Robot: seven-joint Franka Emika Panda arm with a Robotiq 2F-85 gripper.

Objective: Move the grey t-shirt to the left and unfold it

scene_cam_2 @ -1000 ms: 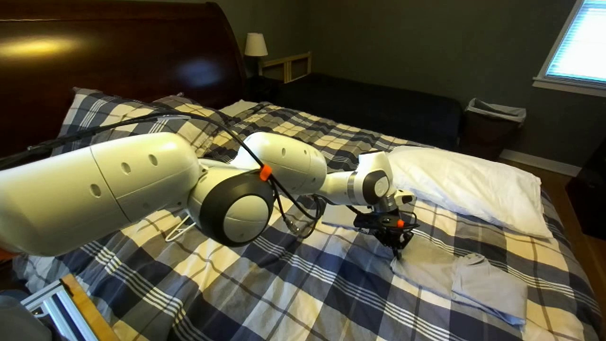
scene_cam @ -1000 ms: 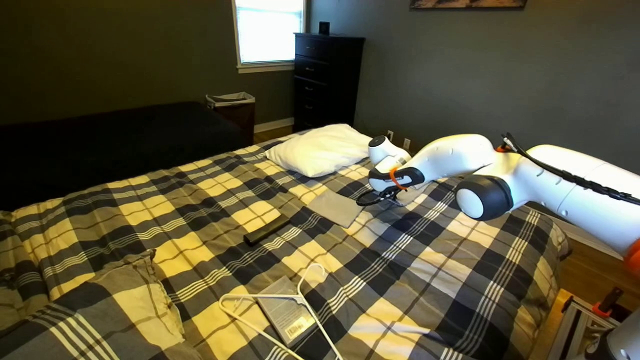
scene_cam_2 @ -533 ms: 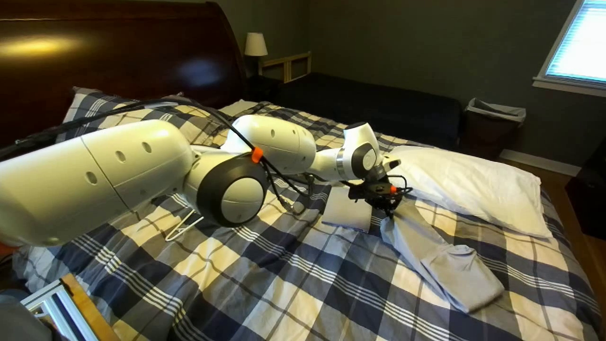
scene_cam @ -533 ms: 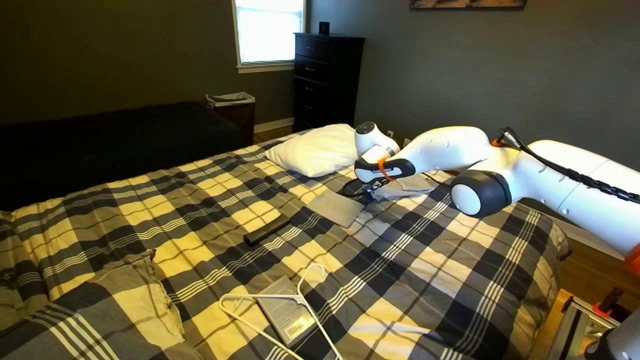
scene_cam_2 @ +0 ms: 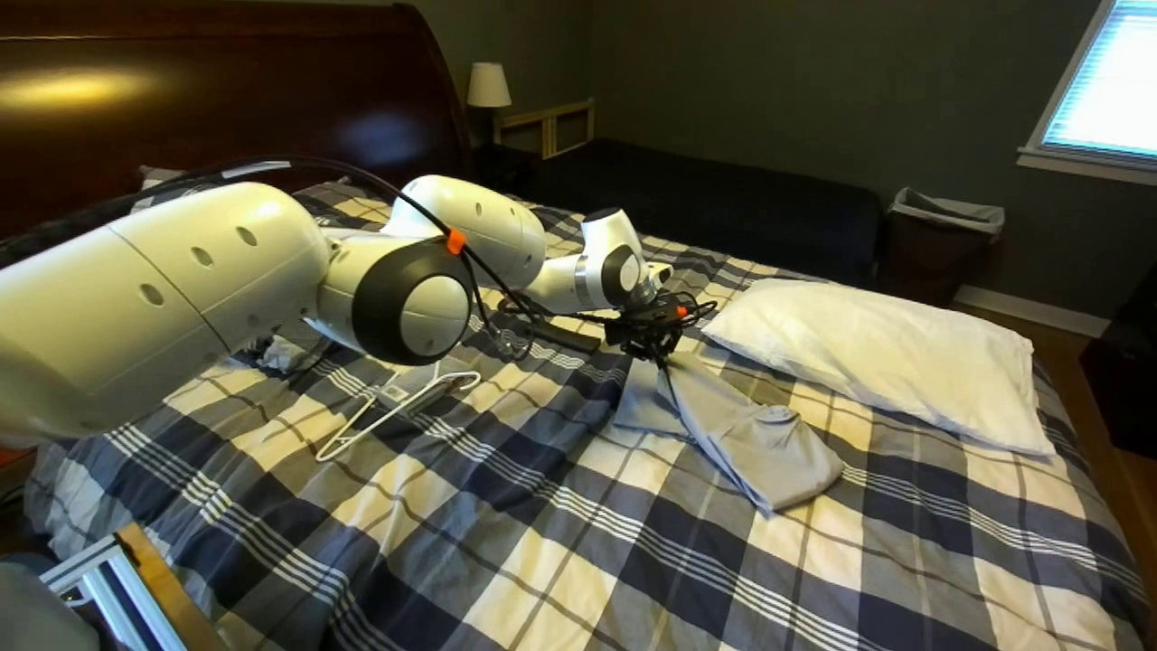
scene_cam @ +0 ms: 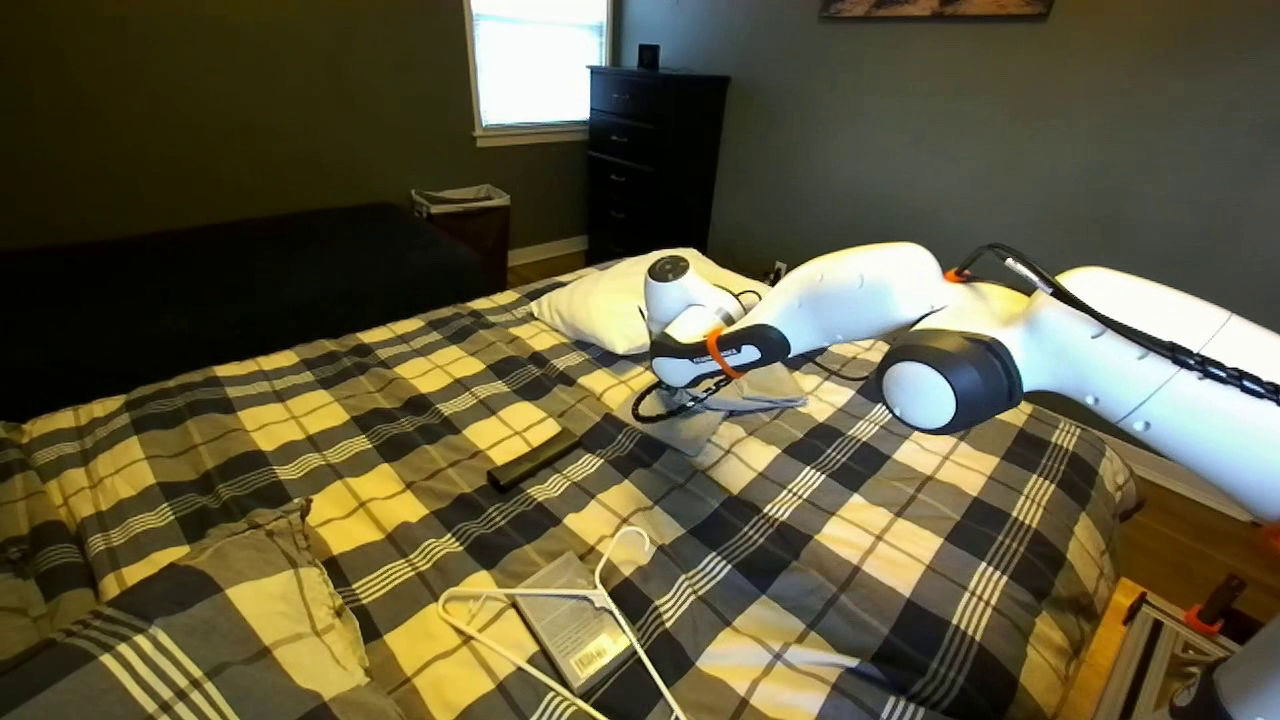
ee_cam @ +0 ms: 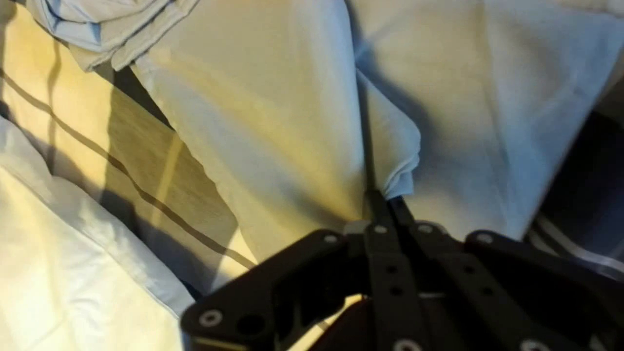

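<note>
The Robotiq gripper (ee_cam: 386,197), low and just right of center in the wrist view, has its fingertips together on a pinch of the grey t-shirt (ee_cam: 273,126), with a small crumpled corner poking out past the tips. The hold is at one end of the cloth, probably so that a pull toward the frame's left can trail the rest behind. That end grip may also help draw the folds out, though thin cloth could simply slide along doubled.

From the grip the shirt runs up the wrist view to bunched layers at the upper left. In an exterior view it slopes from the raised gripper toward the lower right, its far part resting on the plaid bedspread (scene_cam_2: 542,579), not yet unfolded. It passes over a folded grey square of cloth (scene_cam_2: 638,407), partly covering it; whether they touch I cannot tell. If they do, the square might be carried along.

Farther out, the white pillow (scene_cam_2: 886,362) lies right of center, near the shirt but apart. A black bar (scene_cam: 535,460) sits left of center; in the lower middle, a white hanger (scene_cam: 540,593) crosses a barcoded box (scene_cam: 568,622), well apart from the shirt.
</note>
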